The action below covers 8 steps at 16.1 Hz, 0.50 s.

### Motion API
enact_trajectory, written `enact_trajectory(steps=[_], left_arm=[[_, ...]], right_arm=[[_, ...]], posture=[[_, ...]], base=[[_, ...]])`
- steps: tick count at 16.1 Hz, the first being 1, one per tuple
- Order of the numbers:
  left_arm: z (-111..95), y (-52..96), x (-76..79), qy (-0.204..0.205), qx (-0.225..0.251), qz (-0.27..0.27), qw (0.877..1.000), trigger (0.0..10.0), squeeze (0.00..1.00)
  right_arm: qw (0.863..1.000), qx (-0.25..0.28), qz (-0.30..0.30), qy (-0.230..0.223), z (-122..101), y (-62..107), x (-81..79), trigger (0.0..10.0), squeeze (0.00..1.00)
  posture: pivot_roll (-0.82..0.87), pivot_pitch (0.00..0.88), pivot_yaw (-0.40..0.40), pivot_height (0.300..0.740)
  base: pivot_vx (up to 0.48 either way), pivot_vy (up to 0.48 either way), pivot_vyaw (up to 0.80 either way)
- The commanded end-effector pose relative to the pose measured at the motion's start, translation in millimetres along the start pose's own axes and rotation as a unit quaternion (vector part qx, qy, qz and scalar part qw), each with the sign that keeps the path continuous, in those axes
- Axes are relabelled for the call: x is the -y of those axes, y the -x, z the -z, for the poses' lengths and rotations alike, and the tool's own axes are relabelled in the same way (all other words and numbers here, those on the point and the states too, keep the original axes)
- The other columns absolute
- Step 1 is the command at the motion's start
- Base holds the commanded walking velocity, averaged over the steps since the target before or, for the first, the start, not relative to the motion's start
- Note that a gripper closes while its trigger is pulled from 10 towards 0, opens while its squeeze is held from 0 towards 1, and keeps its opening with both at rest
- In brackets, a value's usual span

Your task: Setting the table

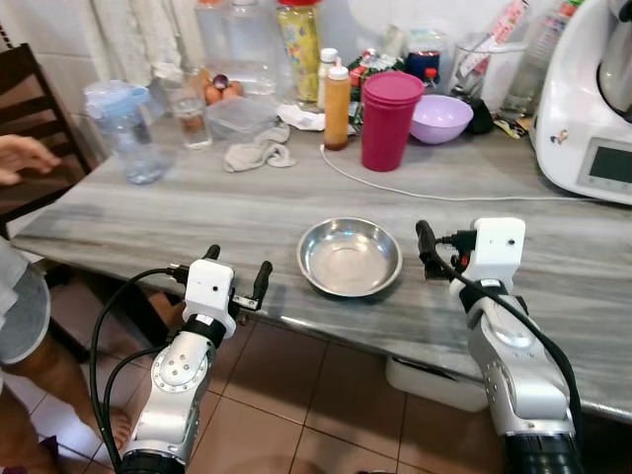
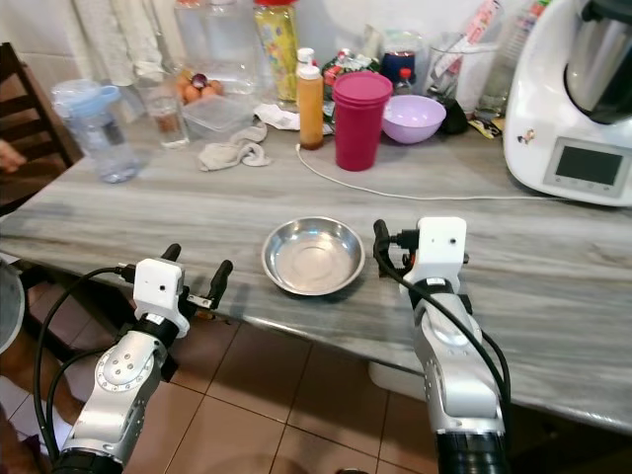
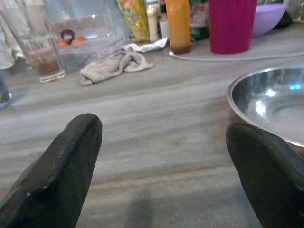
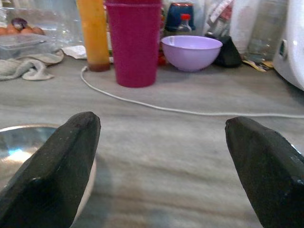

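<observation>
A shiny steel bowl (image 1: 350, 257), empty, sits near the front edge of the grey wood-grain table (image 1: 197, 217). My left gripper (image 1: 237, 269) hovers open at the table's edge, just left of the bowl; in the left wrist view the bowl's rim (image 3: 266, 95) lies beside one of its fingers (image 3: 266, 171). Just right of the bowl, my right gripper (image 1: 449, 249) is open over the table, nothing between its fingers (image 4: 57, 166). A magenta cup (image 1: 388, 118) and a purple bowl (image 1: 440, 118) stand at the back.
An orange bottle (image 1: 337, 104), a crumpled cloth (image 1: 259, 150), a glass (image 1: 191, 117) and a water jug (image 1: 123, 133) stand at the back left. A white cable (image 1: 415, 188) runs to a white appliance (image 1: 592, 109). A person's hand (image 1: 20, 158) is beside a dark chair (image 1: 30, 109).
</observation>
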State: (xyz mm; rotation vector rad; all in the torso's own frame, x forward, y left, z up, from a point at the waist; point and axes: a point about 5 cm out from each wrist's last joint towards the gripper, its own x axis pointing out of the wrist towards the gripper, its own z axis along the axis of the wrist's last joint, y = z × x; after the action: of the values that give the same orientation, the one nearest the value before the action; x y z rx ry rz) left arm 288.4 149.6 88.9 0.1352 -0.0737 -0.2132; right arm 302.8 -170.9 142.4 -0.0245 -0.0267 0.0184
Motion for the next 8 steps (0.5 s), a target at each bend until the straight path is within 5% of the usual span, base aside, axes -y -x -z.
enact_trajectory(steps=[1, 8], left_arm=[[-1.2, -4.8, -0.7, -0.014, -0.006, -0.01, 1.0, 10.0, 0.0], [0.5, -5.9, -1.4, -0.022, -0.017, -0.019, 0.999, 10.0, 0.0]], right_arm=[[1.0, -0.007, 0.004, -0.007, 0.7, 3.3, 0.0, 10.0, 0.0], [1.0, -0.014, 0.011, -0.017, 2.3, 3.1, 0.1, 10.0, 0.0]], posture=[[-0.23, 0.026, 0.037, 0.74], [-0.23, 0.028, 0.039, 0.74]], base=[[0.0, 0.0, -0.74], [0.0, 0.0, -0.68]])
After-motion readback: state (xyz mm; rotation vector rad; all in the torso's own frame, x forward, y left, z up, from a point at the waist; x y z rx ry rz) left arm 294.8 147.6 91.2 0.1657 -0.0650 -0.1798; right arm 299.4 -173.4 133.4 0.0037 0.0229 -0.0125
